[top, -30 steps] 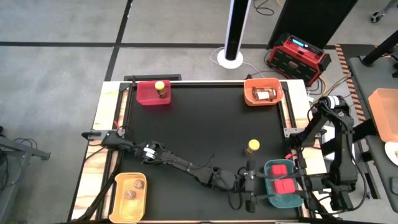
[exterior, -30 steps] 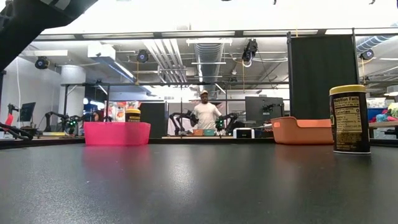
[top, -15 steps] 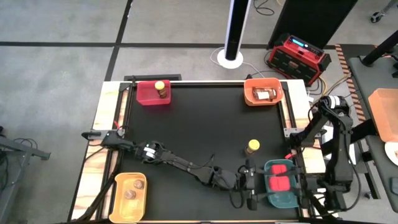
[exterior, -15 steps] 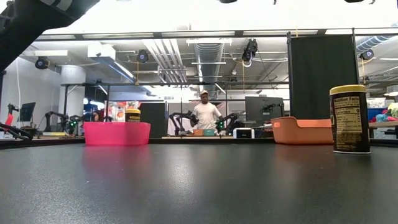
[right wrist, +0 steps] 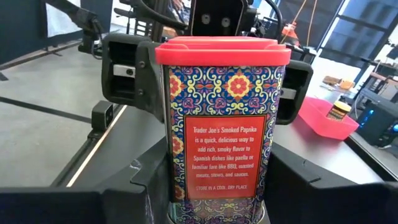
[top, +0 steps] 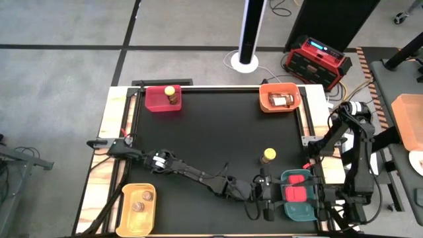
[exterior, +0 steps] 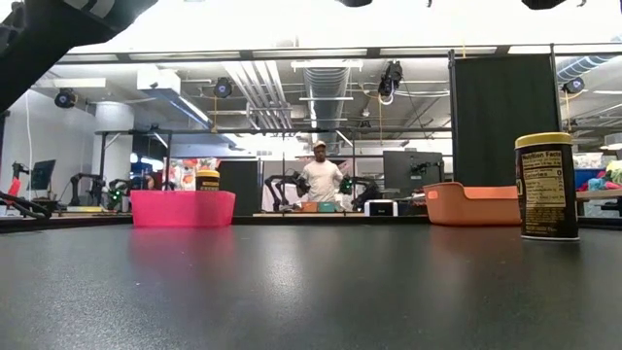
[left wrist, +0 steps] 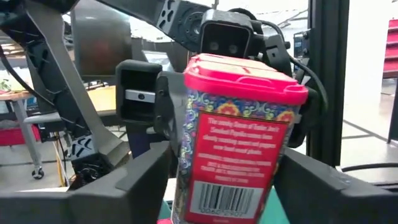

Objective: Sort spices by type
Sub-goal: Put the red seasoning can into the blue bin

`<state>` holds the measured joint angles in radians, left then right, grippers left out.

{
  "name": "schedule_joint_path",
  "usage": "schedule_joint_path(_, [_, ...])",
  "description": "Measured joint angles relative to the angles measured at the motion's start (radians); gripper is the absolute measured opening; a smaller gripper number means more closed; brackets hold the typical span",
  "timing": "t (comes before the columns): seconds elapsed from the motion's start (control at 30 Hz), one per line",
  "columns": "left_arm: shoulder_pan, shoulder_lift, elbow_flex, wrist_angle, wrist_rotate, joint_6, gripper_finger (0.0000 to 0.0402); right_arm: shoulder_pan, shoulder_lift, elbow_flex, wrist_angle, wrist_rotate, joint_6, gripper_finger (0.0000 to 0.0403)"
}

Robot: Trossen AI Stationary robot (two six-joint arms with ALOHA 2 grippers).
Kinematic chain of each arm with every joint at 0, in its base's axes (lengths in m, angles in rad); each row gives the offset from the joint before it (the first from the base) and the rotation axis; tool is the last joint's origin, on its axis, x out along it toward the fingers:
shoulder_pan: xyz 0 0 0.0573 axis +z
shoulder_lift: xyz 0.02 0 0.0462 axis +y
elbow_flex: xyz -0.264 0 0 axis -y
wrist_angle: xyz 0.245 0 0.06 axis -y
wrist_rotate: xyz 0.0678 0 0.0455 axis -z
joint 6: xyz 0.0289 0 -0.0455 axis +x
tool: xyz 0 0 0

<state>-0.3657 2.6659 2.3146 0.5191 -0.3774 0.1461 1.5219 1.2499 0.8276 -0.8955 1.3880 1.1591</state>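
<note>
My left claw (top: pixel 274 196) has pushed forward, so the red tin (top: pixel 295 194) between its fingers is over the teal bin (top: pixel 310 210). The right claw (top: pixel 318 197) sits opposite. Each has a red tin between its fingers. The yellow-lidded jar (top: pixel 268 155) remains unsorted.

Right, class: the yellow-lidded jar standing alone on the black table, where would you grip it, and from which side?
Grip the yellow-lidded jar on its round dark body, just under the lid, probably coming straight down from above. It stands upright with bare table all round it, so nothing blocks a descent. The left gripper and right gripper are both at the teal bin, close by.
</note>
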Motion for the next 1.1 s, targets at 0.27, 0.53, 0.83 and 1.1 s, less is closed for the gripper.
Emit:
schedule_joint_path(0.27, [0.000,0.000,0.000,-0.006,0.000,0.020,0.0167,-0.003,0.000,0.000,0.018,-0.010,0.003,0.0220])
schedule_joint_path(0.53, [-0.014,0.000,0.001,-0.072,-0.057,0.028,0.0185,-0.008,-0.010,0.074,-0.005,-0.200,0.019,0.0261])
schedule_joint_path(0.83, [-0.032,0.000,0.001,-0.150,-0.122,-0.002,0.0176,-0.063,-0.008,0.271,-0.262,-0.590,0.163,0.0239])
schedule_joint_path(1.1, [-0.053,-0.008,0.000,-0.318,-0.310,-0.096,0.0182,-0.072,0.019,0.402,-0.470,-0.754,0.237,0.0228])
